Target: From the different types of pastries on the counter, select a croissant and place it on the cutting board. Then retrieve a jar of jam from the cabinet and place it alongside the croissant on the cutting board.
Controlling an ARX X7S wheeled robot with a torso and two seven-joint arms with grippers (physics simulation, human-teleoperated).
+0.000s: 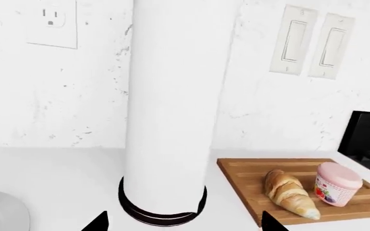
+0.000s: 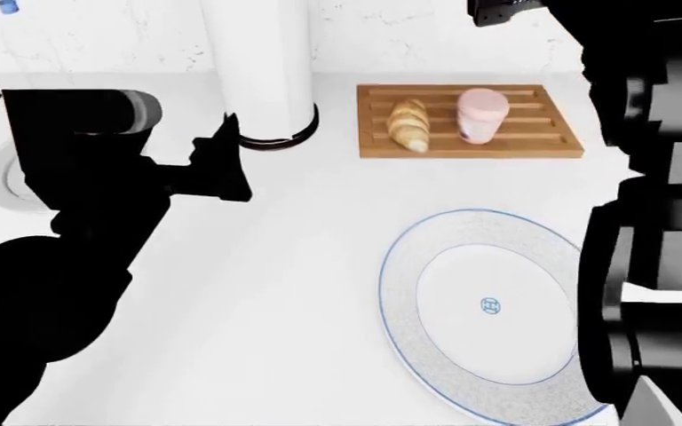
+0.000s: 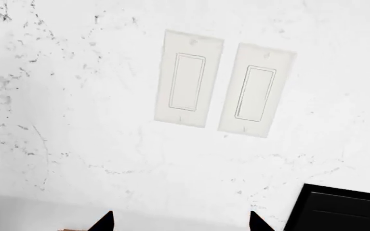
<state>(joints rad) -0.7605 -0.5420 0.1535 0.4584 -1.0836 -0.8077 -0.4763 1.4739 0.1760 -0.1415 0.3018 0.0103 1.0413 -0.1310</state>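
Left pincer (image 1: 183, 222) empty, tips spread, low over the counter (image 2: 294, 266) facing the tall white cylinder (image 1: 169, 110) | right pincer (image 3: 181, 222) open, raised toward the wall switches (image 3: 220, 84) | croissant (image 2: 408, 125) and jam jar (image 2: 481, 114) side by side on the cutting board (image 2: 554, 142), beyond the cylinder, right arm's side | croissant's long axis runs toward the wall; jar upright | both look placed.

You're facing a white wall (image 3: 75, 120) w/ faint dark speckles & hairline marbling. Two pale rocker switches (image 3: 220, 84) sit side by side on it; an outlet (image 1: 52, 21) is mounted further along. The white tabletop (image 2: 281, 293) meets the wall's base. Dark black panel (image 3: 342, 209) stands near the switches. Light is even & bright, w/ soft shadows.
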